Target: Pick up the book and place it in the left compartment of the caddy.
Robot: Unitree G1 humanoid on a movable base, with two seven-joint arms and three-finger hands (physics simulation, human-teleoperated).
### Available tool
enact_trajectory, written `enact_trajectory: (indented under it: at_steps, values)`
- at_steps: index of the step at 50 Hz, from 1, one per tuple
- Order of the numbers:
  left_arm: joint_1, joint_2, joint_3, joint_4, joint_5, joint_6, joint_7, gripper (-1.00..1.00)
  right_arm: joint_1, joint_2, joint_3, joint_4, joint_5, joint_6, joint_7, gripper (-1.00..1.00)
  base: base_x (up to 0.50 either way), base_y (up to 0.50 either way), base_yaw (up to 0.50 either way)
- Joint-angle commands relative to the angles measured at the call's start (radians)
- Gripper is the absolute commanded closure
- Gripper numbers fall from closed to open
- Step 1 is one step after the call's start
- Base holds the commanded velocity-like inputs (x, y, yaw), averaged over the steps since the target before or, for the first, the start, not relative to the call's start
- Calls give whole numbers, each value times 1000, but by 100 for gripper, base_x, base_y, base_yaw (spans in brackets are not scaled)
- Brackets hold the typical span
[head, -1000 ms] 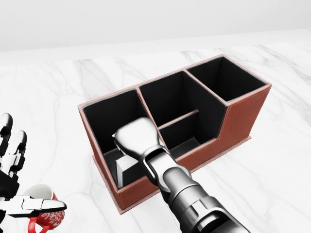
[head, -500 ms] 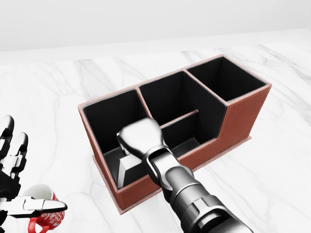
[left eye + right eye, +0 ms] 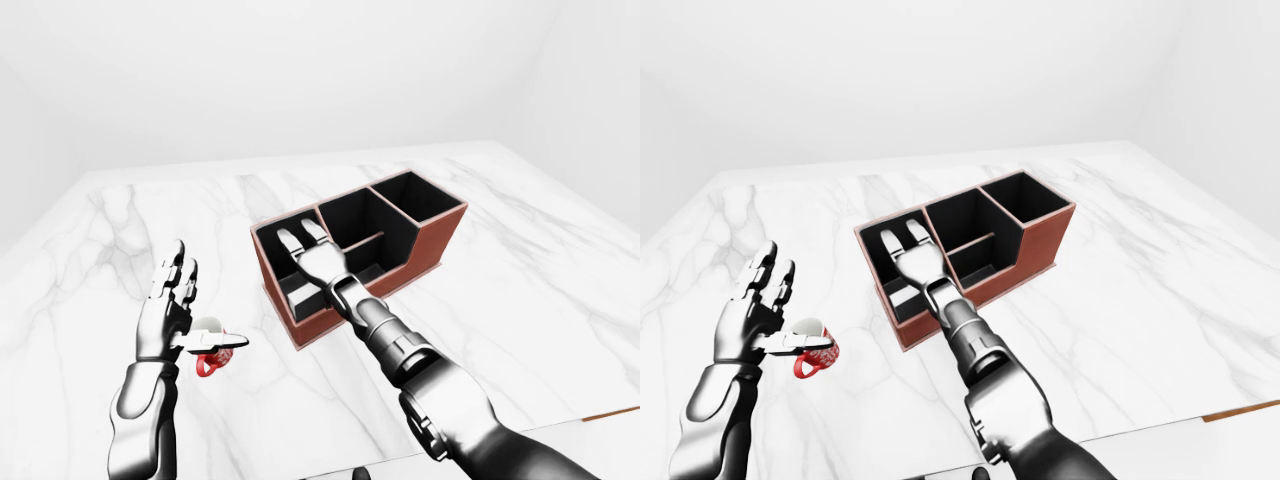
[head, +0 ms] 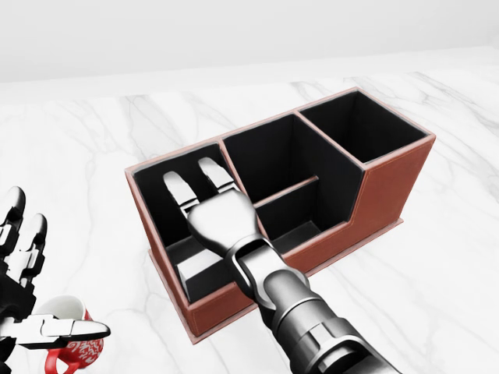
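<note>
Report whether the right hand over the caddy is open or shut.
Open. The silver three-finger right hand holds two fingers out straight over the left compartment of the reddish-brown, black-lined caddy, holding nothing.

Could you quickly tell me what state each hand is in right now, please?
Left hand: open, fingers spread, holding nothing, above the red mug.
Right hand: open, fingers extended over the caddy's left compartment, holding nothing.
</note>
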Motion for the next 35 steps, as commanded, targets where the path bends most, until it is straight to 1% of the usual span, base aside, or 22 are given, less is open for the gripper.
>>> enact_trajectory:
  at_steps: [1,5,6,7,8,10,11,12,13,14,15,16,18,22,24,25,26,27,30,34,35]
  values:
    - [-1,1,-3,5,2,-3,4,-100,11,2,5,-27,4,0,33,-100,0,0,0]
    - [-2,1,-3,4,2,-3,4,-100,11,1,5,-28,4,0,34,-100,0,0,0]
    - [-3,2,-3,4,1,-1,4,-100,44,-5,4,-121,10,0,96,-100,0,0,0]
    - [-4,2,-2,5,1,-1,5,-100,66,-8,5,-172,12,0,128,-100,0,0,0]
    - [-5,4,-2,6,2,-1,5,-100,117,-16,5,-291,17,0,205,-100,0,0,0]
    - [-5,4,-2,6,2,-1,5,-100,130,-17,6,-318,16,0,220,-100,0,0,0]
    - [-6,5,-2,4,2,1,6,-100,169,-23,8,-410,16,0,274,-100,0,0,0]
    - [-8,6,-2,1,2,5,7,-100,231,-27,7,-556,27,0,371,-100,0,0,0]
    - [-8,6,-2,1,2,5,7,-100,239,-27,7,-572,27,0,380,-100,0,0,0]
    - [-10,7,-2,-5,3,10,8,-100,328,-40,10,-794,35,0,518,-100,0,0,0]
    - [-12,7,-3,-6,4,12,9,-100,370,-45,8,-898,42,0,587,-100,0,0,0]
    - [-12,7,-3,-9,5,14,9,-100,393,-48,7,-961,45,0,627,-100,0,0,0]
    - [-12,6,-7,-23,7,23,10,-100,457,-57,1,-1144,64,0,752,-100,0,0,0]
    - [-6,2,-10,-61,8,46,7,-100,522,-68,-10,-1372,88,0,901,-100,0,0,0]
    - [-2,-2,-12,-77,10,54,4,-100,539,-71,-14,-1453,100,0,955,-100,0,0,0]
    - [2,-4,-13,-95,10,64,3,-100,557,-74,-19,-1537,112,0,1010,-100,0,0,0]
    - [4,-6,-13,-109,10,74,2,-100,567,-72,-24,-1587,123,0,1017,-100,0,0,0]
    - [5,-8,-13,-119,11,78,2,-100,572,-77,-27,-1616,124,0,1017,-100,0,0,0]
    - [13,-14,-11,-160,10,78,-3,-100,588,-80,-41,-1710,151,0,1017,-100,0,0,0]
    - [24,-22,-1,-227,0,78,-6,-100,580,-93,-88,-1847,201,0,1017,-100,0,0,0]
    - [26,-25,1,-237,-2,78,-7,-100,576,-98,-95,-1866,210,6,1017,-100,0,0,0]
